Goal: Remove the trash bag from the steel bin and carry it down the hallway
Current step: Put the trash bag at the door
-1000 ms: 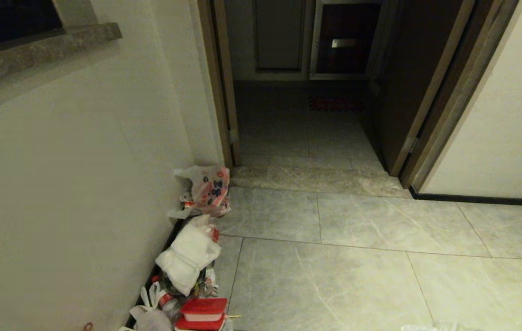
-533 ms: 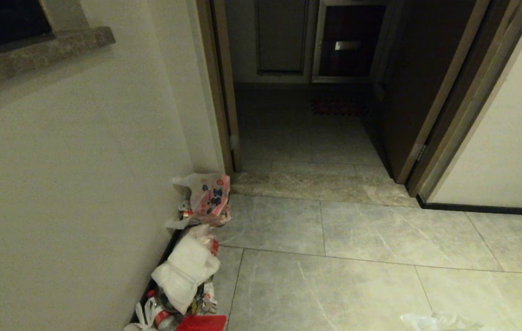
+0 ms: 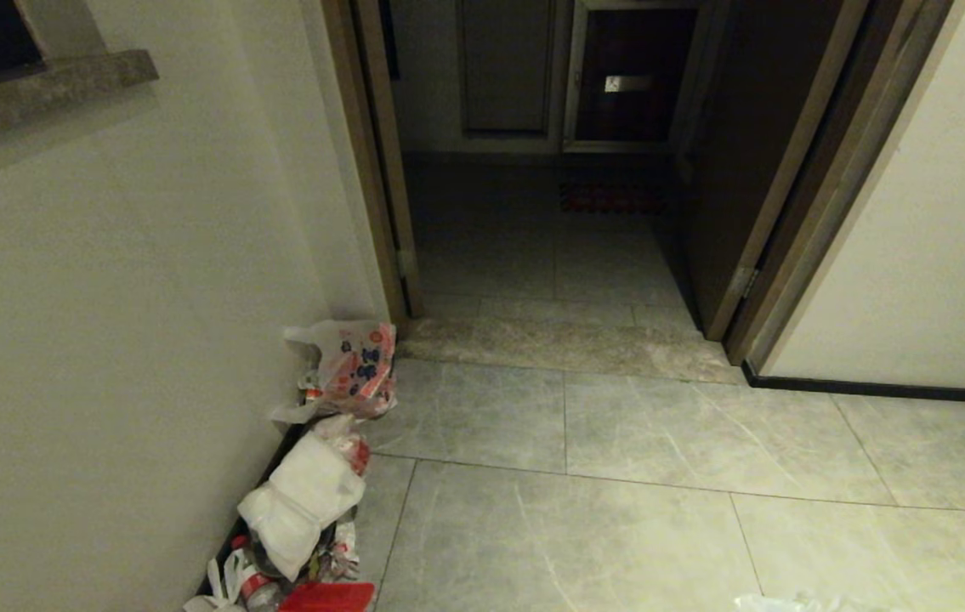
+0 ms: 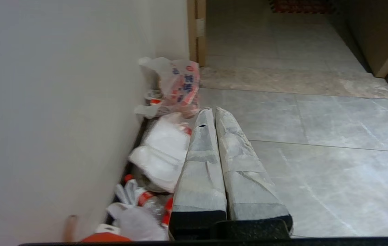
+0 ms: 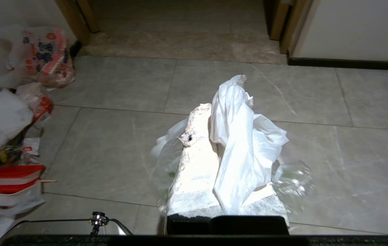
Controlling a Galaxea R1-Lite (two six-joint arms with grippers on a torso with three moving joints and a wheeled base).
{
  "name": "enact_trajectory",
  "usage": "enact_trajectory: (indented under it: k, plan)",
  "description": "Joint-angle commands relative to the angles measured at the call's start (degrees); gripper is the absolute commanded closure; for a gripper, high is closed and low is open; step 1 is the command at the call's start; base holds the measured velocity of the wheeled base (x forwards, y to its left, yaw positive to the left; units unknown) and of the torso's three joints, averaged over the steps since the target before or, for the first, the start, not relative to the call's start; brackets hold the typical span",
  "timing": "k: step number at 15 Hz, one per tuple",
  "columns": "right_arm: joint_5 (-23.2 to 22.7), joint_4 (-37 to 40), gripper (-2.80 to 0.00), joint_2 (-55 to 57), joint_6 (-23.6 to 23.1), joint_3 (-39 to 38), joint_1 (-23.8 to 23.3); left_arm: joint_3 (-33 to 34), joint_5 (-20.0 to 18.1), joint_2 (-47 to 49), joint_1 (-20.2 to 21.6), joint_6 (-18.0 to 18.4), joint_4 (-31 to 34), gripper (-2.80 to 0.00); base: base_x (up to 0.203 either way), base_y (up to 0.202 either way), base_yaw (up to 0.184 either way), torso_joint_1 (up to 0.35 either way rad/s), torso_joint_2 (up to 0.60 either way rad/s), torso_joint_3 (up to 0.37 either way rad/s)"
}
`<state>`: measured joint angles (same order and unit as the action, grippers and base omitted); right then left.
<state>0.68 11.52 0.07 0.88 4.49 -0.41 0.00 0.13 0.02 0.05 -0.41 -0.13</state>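
Note:
The trash bag, thin crinkled white plastic with a hint of green print low down, hangs from my right gripper. That gripper is shut on the bag's bunched top, and the plastic drapes over one finger and hides it. A sliver of the bag shows at the bottom edge of the head view. My left gripper is shut on nothing and held above the floor beside the litter. The steel bin is out of view. The hallway floor of grey marbled tiles runs ahead to an open doorway.
Litter lines the left wall: a white bag with red-blue print, a white bundle, bottles and red-lidded boxes. A stone threshold crosses the doorway. A dark door stands open on its right, with a red mat beyond.
The whole head view has shifted: litter pile and doorway slid down and then left, so the camera has moved. The things themselves lie as before.

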Motion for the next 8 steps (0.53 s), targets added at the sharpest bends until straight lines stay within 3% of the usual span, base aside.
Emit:
enact_trajectory:
  k: [1,4,7,8]
  plan:
    - [0.0,0.1,0.00,0.0,0.0,0.0,0.0,0.0,0.0,0.1,0.0,0.0,0.0,0.00,-0.001,-0.193,0.000,0.000,0.00,0.004]
    - [0.1,0.1,0.00,0.0,0.1,0.0,0.0,0.0,0.0,0.1,0.0,0.1,-0.1,0.00,0.000,-0.147,0.000,0.004,0.00,0.000]
    - [0.0,0.1,0.00,0.0,0.1,0.0,0.0,0.0,0.0,0.1,0.0,0.1,-0.1,0.00,0.000,0.000,0.000,0.023,-0.15,-0.116]
    - [0.0,0.1,0.00,0.1,0.1,0.0,0.0,0.0,0.0,0.1,0.0,0.1,-0.1,0.00,0.000,-0.019,0.132,0.012,-0.05,-0.041]
